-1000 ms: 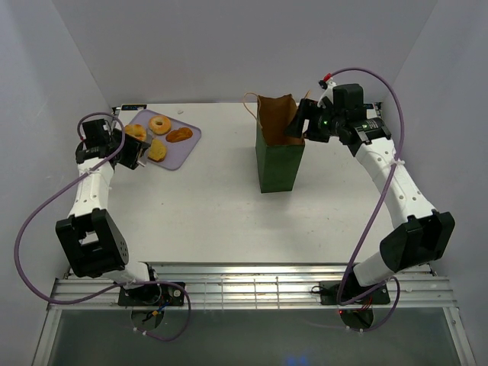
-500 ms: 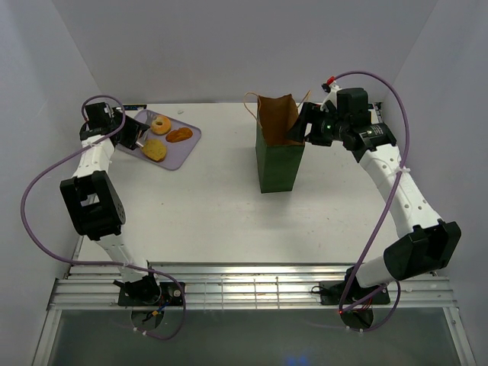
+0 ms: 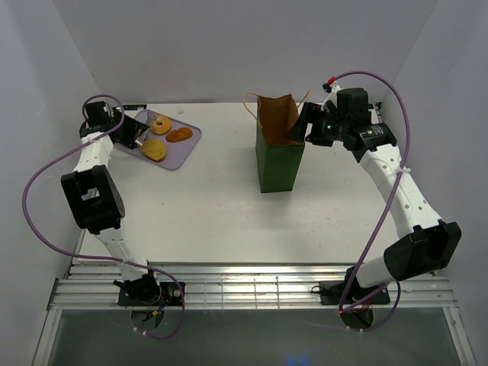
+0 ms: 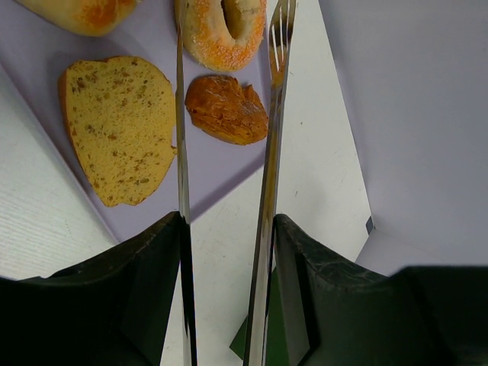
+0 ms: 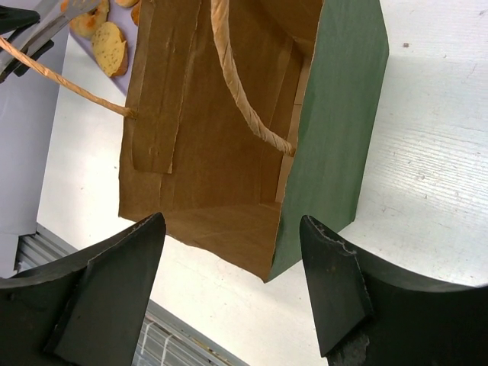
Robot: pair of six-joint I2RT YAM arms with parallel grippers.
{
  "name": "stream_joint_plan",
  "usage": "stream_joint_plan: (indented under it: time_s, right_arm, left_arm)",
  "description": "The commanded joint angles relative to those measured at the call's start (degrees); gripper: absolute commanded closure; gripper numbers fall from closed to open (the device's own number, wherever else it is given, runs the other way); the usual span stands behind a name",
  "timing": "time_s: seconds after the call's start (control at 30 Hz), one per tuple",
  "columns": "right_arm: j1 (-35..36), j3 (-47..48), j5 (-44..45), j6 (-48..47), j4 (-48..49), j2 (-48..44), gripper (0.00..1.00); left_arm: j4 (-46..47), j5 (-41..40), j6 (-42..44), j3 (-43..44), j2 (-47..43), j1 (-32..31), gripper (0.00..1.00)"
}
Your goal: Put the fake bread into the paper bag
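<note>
The left arm (image 3: 91, 164) has folded back, leaving the golden-brown toy pastries (image 3: 154, 149) on the lilac tray (image 3: 177, 157) beneath the half-open, empty left pincer (image 3: 141, 130), well apart from the tall dark-green paper bag (image 3: 278, 160), at whose rim the right pincer (image 3: 299, 126) gapes, gripping nothing

- left arm (image 3: 93, 164): folded upright along left edge of table, forearm reaching to far-left corner
- left gripper (image 4: 227, 30): tilted down, thin metal fingers (image 4: 183, 191) parted, nearly parallel
- right arm (image 3: 396, 183): stretched from near-right base toward far edge, wrist turned left toward table middle
- right gripper (image 5: 231, 229): angled down, black fingers (image 5: 114, 282) spread wide
</note>
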Motion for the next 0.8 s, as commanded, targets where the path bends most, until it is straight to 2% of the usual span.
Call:
stream_joint_plan:
  time_s: [0.0, 0.77]
  right_arm:
    - [-0.03, 0.45, 0.63, 0.15, 0.11, -1.53, 0.23]
    - [0.06, -0.69, 1.25, 2.26, 1.34, -1.7, 0.23]
  left_arm:
    - [0.6, 1.88, 0.18, 2.83, 0.79, 0.41, 0.4]
    - [-0.54, 4.87, 0.18, 8.37, 7.64, 0.32, 0.39]
